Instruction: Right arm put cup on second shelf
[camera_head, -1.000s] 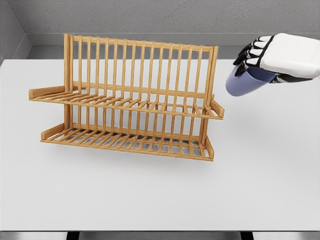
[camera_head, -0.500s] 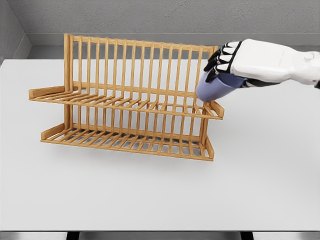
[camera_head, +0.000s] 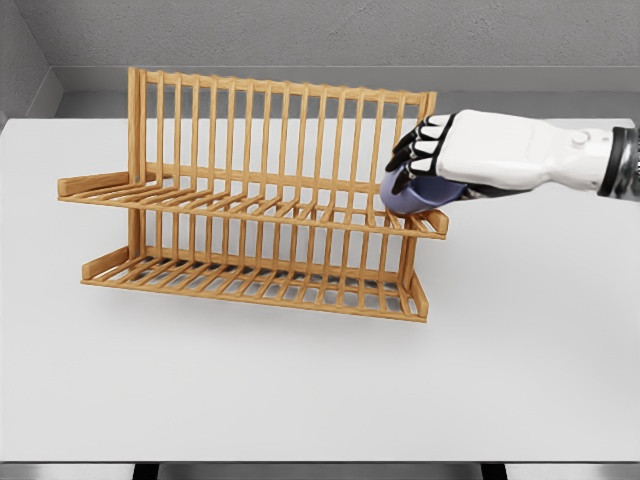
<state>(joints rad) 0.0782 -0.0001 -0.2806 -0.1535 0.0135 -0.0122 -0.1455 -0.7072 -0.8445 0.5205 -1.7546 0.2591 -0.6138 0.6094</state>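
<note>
A wooden two-tier dish rack (camera_head: 250, 200) stands on the white table. Its upper shelf (camera_head: 230, 208) runs from left to right at mid height, with the lower shelf (camera_head: 250, 280) below it. My right hand (camera_head: 420, 160) comes in from the right and is shut on a blue-purple cup (camera_head: 415, 195). The cup is tilted, its bottom pointing left and down, and sits at the right end of the upper shelf, touching or just above the slats. My fingers cover the cup's top. The left arm is out of view.
The white table (camera_head: 300, 390) spreads around the rack, with a grey wall behind it. The rack's tall back slats (camera_head: 280, 140) rise just behind the cup and hand.
My right hand has carried the cup leftward and down, from beside the rack's right post onto the right end of the upper shelf.
</note>
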